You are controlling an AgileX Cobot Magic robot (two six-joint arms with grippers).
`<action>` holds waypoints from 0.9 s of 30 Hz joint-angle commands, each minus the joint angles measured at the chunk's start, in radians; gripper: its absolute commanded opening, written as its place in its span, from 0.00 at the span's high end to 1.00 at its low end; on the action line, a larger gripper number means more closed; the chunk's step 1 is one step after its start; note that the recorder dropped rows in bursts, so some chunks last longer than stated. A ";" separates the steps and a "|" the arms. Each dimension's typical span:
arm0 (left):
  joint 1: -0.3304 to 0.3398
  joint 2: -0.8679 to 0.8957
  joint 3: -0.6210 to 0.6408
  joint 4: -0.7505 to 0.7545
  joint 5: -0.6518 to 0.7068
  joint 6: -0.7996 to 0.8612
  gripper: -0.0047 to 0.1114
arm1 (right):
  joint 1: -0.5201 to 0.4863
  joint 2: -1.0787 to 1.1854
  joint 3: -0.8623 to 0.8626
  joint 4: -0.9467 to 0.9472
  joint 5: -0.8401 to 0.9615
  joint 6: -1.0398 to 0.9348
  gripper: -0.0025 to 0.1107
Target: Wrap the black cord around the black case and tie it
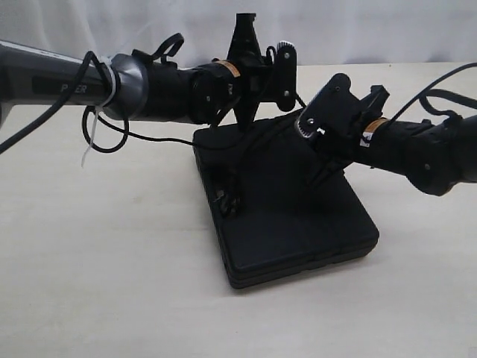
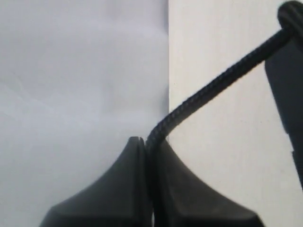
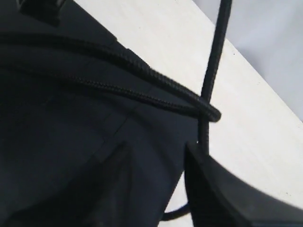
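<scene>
The black case (image 1: 298, 224) lies flat in the middle of the table. The black cord (image 1: 229, 186) runs over its lid near the left edge. My left gripper (image 1: 246, 119) hangs above the case's far edge; in the left wrist view it (image 2: 151, 144) is shut on the black cord (image 2: 222, 78), which leads away taut from the fingertips. My right gripper (image 1: 322, 173) hovers low over the lid. In the right wrist view it (image 3: 156, 175) stands open. Two cord strands (image 3: 142, 80) cross the case (image 3: 57, 142), and one strand passes by the tip of the right-hand finger (image 3: 222, 194).
The pale table (image 1: 112, 283) surrounds the case. A white curtain (image 1: 373, 30) hangs behind the table's far edge. Glossy arm cables and a white zip tie (image 1: 93, 145) hang from the left arm.
</scene>
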State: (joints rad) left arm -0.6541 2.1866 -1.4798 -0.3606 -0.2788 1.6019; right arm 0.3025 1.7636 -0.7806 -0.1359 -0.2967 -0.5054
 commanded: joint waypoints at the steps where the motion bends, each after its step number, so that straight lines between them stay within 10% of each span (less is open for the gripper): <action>1: -0.006 -0.022 0.000 -0.026 -0.005 -0.010 0.96 | 0.002 -0.052 0.003 -0.007 0.098 -0.031 0.53; 12: -0.052 -0.097 0.000 -0.223 -0.024 -0.010 0.96 | -0.009 -0.178 0.003 0.397 -0.040 0.053 0.52; 27: -0.057 -0.124 0.000 -0.279 0.165 -0.010 0.96 | -0.020 0.055 -0.080 0.097 -0.048 0.469 0.52</action>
State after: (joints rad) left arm -0.7098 2.0707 -1.4793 -0.6302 -0.1255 1.6019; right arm 0.2966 1.7816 -0.8513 -0.0170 -0.3373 -0.0496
